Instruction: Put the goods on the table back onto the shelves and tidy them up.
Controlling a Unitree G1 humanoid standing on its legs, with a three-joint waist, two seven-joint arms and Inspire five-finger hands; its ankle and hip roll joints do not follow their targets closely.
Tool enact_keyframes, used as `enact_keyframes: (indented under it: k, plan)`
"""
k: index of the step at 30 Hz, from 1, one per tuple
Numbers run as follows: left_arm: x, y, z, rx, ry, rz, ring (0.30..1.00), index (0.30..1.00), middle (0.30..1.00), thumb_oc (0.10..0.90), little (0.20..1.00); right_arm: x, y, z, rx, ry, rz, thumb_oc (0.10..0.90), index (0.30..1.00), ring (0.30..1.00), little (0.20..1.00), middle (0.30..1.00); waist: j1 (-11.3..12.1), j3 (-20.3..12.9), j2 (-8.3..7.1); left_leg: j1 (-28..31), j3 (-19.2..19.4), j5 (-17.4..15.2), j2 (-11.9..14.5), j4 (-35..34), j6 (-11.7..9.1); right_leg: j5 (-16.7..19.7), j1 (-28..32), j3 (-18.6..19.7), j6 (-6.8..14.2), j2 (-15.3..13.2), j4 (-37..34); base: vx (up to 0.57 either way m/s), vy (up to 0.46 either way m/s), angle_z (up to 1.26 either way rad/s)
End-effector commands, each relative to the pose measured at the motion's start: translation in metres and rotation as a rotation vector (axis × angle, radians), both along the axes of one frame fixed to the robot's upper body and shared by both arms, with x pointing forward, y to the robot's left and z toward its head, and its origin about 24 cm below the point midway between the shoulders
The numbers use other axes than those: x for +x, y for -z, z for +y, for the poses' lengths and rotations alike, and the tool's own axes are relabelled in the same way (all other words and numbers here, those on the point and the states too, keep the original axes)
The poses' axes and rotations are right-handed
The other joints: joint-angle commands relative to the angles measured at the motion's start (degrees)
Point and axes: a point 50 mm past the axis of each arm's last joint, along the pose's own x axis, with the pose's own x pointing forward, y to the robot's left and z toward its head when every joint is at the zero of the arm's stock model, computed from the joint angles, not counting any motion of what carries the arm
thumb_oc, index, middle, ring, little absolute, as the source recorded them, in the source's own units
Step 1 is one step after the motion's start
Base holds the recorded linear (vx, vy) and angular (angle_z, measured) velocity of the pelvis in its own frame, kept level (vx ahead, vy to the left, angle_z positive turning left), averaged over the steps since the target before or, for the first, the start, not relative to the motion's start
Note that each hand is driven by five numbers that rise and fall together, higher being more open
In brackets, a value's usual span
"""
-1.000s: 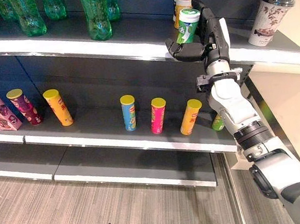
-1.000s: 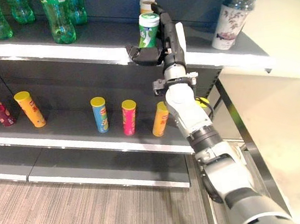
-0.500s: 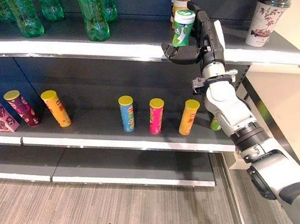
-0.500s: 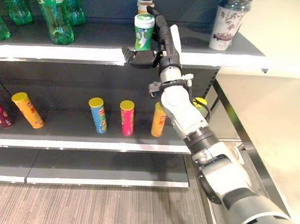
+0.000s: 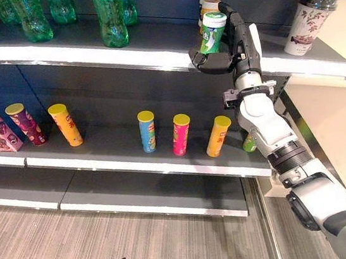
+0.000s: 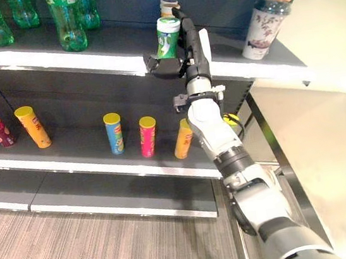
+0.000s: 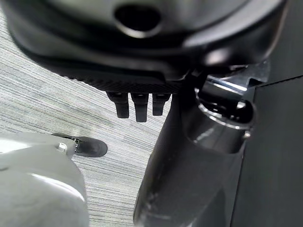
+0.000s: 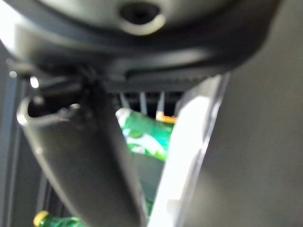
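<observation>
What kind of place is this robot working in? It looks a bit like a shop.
Most likely a shop aisle or a mock-up of one. Dark metal shelves carry rows of green plastic drink bottles and coloured snack tubes spaced along a lower shelf. The right hand is open around a green white-capped can at the upper shelf.

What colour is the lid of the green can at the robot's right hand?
White. The can, within the open right hand, shows it best in the left eye view.

The right hand [image 5: 229,45] is open around a green white-capped can [image 5: 211,33] at the top shelf [image 5: 150,51] edge; tall tubes [image 5: 182,133] stand below.
</observation>
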Motion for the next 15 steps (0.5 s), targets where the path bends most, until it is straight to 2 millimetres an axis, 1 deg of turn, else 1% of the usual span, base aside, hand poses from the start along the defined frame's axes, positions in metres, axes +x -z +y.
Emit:
enact_keyframes:
  k: [1, 3, 7, 9, 11, 12, 13, 15]
  plan:
    - [0.023, -0.008, 0.009, 0.053, 0.046, -0.064, 0.9, 0.9, 0.9, 0.8, 0.9, -0.023, -0.088, -0.034, -0.018, 0.112, -0.36, 0.8, 0.9, 0.9, 0.9, 0.9, 1.8, -1.2, -0.37, 4.0, -1.0, -7.5, 0.0, 0.2, -0.3, 2.2, 0.6, -2.8, 3.7, -2.8, 0.7, 0.0, 0.0, 0.0]
    - [0.021, -0.008, 0.011, 0.056, 0.044, -0.055, 0.9, 0.9, 0.9, 0.8, 0.9, -0.031, -0.101, -0.038, -0.014, 0.101, -0.42, 0.8, 0.9, 0.9, 0.9, 0.9, 1.9, -1.3, -0.51, 4.0, -1.0, -7.5, -0.1, 0.2, -0.3, 2.2, 0.6, -2.9, 3.7, -2.9, 0.7, 0.0, 0.0, 0.0]
    - [0.021, -0.007, 0.012, 0.058, 0.04, -0.05, 0.9, 0.9, 0.9, 0.8, 0.9, -0.047, -0.117, -0.04, -0.024, 0.076, -0.523, 0.8, 0.9, 0.9, 0.9, 0.9, 1.8, -1.4, -0.76, 4.0, -1.0, -7.5, -0.1, 0.2, -0.3, 2.2, 0.5, -2.8, 3.8, -2.9, 0.7, 0.0, 0.0, 0.0]
    - [0.022, -0.007, 0.013, 0.062, 0.037, -0.05, 0.9, 0.9, 0.9, 0.8, 0.9, -0.061, -0.128, -0.045, -0.039, 0.095, -0.611, 0.8, 0.9, 0.9, 0.9, 0.9, 1.6, -1.5, -0.77, 4.0, -1.0, -7.6, -0.1, 0.2, -0.2, 2.2, 0.4, -2.6, 3.8, -2.9, 0.7, 0.0, 0.0, 0.0]
    - [0.023, -0.007, 0.013, 0.063, 0.031, -0.051, 0.9, 0.9, 0.9, 0.8, 0.9, -0.071, -0.133, -0.049, -0.04, 0.109, -0.667, 0.8, 0.9, 0.9, 0.9, 0.9, 1.3, -1.6, -0.73, 4.0, -0.9, -7.7, -0.2, 0.2, -0.2, 2.2, 0.3, -2.5, 3.8, -2.8, 0.7, 0.0, 0.0, 0.0]
    - [0.023, -0.006, 0.013, 0.059, 0.026, -0.049, 0.9, 0.9, 0.9, 0.8, 0.9, -0.084, -0.135, -0.048, 0.01, 0.056, -0.73, 0.8, 0.9, 0.9, 0.9, 0.9, 0.9, -1.6, -0.69, 4.0, -0.7, -7.7, -0.2, 0.2, -0.2, 2.3, 0.2, -2.3, 3.9, -2.9, 0.7, 0.0, 0.021, -0.05]
    - [0.022, -0.006, 0.013, 0.06, 0.027, -0.048, 0.9, 0.9, 0.9, 0.8, 0.9, -0.084, -0.135, -0.048, 0.011, 0.056, -0.729, 0.8, 0.9, 0.9, 0.9, 0.9, 0.9, -1.7, -0.74, 4.0, -0.7, -7.7, -0.2, 0.2, -0.1, 2.3, 0.2, -2.2, 3.9, -2.9, 0.7, 0.0, 0.024, -0.05]
    - [0.021, -0.006, 0.015, 0.057, 0.017, -0.044, 0.9, 0.9, 0.9, 0.8, 0.9, -0.099, -0.139, -0.047, 0.02, -0.01, -0.799, 0.8, 0.9, 0.9, 0.9, 0.9, 0.3, -1.8, -0.72, 4.2, -0.3, -7.8, -0.2, 0.2, -0.1, 2.4, 0.0, -1.8, 4.0, -3.0, 0.7, 0.01, 0.024, -0.05]
